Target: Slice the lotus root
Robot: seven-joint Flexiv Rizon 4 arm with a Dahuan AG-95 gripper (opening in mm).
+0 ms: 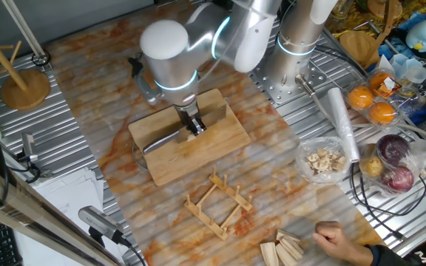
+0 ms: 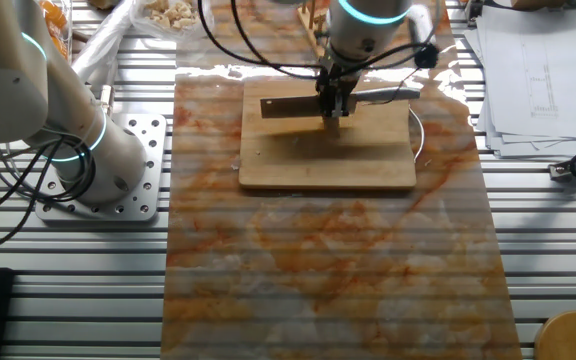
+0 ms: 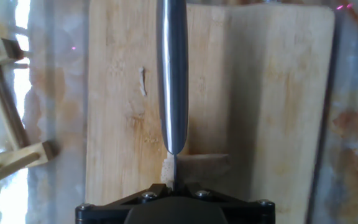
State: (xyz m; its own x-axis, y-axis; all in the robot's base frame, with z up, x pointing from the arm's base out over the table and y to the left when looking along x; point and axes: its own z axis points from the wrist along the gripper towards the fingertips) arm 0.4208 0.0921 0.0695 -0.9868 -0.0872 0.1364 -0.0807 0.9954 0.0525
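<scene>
**Mia:** Where is the lotus root [image 3: 166, 168]?

**Ben:** It is on the cutting board [image 1: 220, 140], right under the knife [image 3: 172, 74]. In the hand view you can only see a small pale bit of it, touching the knife's edge. A brownish piece [image 3: 207, 163] lies just beside it, but I cannot tell what that is.

**Mia:** Who holds the knife?

**Ben:** The gripper [image 1: 192, 124] is squeezed tight on the back of the knife's blade, near the handle. The flat grey blade sticks out over the board.

**Mia:** What could go wrong?

**Ben:** The root is small and stubby. Nothing holds it down. If the knife pushes on its side, I think it could roll or pop away from the blade. Then the cut would be crooked, or the knife would miss it.

**Mia:** Anything else?

**Ben:** The board could slide on the smooth marbled mat [image 2: 318, 260] if the push is hard. Also, a person's hand [image 1: 339, 240] rests on the table, well away from the board, near some wooden blocks [image 1: 283, 247]. It should stay away from the blade.
</scene>
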